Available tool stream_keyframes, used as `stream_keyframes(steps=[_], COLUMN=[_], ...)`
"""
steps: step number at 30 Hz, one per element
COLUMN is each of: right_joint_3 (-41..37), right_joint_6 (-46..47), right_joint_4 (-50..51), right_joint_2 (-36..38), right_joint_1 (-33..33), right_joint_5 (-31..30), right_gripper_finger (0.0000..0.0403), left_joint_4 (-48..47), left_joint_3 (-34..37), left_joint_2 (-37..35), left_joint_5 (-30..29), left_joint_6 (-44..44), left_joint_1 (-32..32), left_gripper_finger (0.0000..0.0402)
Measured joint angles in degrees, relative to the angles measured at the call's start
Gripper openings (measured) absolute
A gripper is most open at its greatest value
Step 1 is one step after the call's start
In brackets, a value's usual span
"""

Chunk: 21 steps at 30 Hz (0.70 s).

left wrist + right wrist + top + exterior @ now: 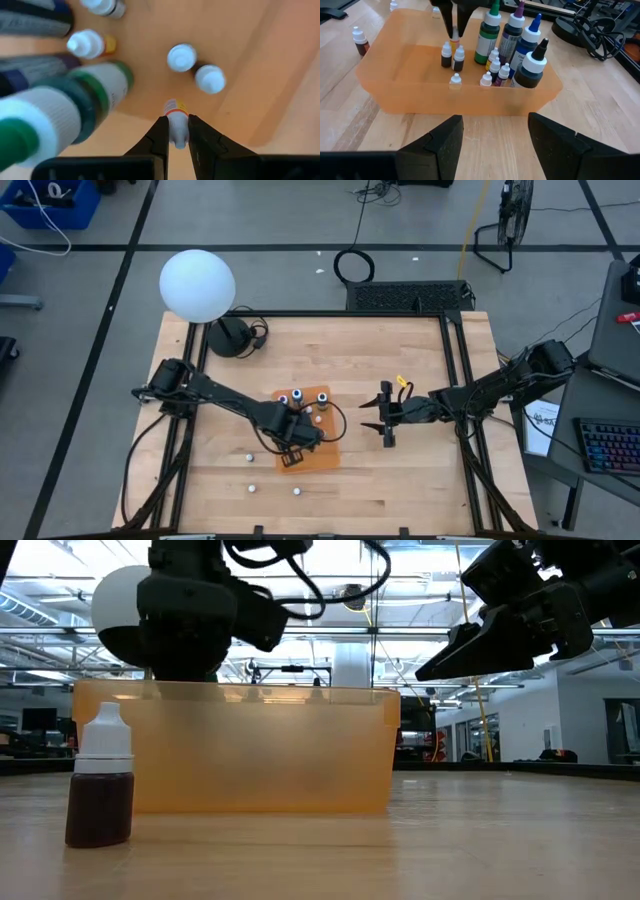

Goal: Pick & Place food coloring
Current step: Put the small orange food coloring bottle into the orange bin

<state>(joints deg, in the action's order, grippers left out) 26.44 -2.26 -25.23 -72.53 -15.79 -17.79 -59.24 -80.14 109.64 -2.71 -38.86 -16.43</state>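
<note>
The orange bin (420, 95) sits mid-table and holds several food coloring bottles, tall ones (490, 35) and tiny ones (451, 55), all standing on their bases. My left gripper (177, 121) hangs over the bin (318, 452), shut on a tiny orange-labelled food coloring bottle (455, 34). A brownish tiny bottle (100, 790) stands upright on the table in front of the bin. Other tiny bottles (252, 489) stand on the wood near the table's near edge. My right gripper (495, 125) is open, to the right of the bin (385, 420), touching nothing. My left gripper pinches the tiny bottle's white cap end (176, 134) between its two fingers, coming from above and pointing down. The bottle's orange-and-yellow labelled body (175, 107) hangs upright below the fingertips (161, 127), down at the bin's floor.
A large white globe (197, 284) on a dark stand sits at the table's far left corner. Black frame rails (455, 370) run along the table's sides. Bare wood lies between the bin and my right gripper (450, 660).
</note>
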Motion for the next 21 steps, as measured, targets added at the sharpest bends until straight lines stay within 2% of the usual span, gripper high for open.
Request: stream_keyframes(steps=[15,21], right_joint_3=[0.00,0.00], right_joint_6=[-0.02,-0.02], right_joint_4=[-0.13,-0.13], right_joint_2=[0.00,0.00], right_joint_1=[0.00,0.00], right_joint_5=[0.01,-0.01], right_gripper_finger=[0.0212,0.0212], left_joint_4=[6.44,5.97], left_joint_3=[4.57,4.86], left_joint_2=[-0.34,-1.72], left_joint_5=[1.85,2.74], left_joint_6=[-0.95,-1.60], left_joint_1=[0.17,0.17], left_gripper_finger=[0.0051,0.0101])
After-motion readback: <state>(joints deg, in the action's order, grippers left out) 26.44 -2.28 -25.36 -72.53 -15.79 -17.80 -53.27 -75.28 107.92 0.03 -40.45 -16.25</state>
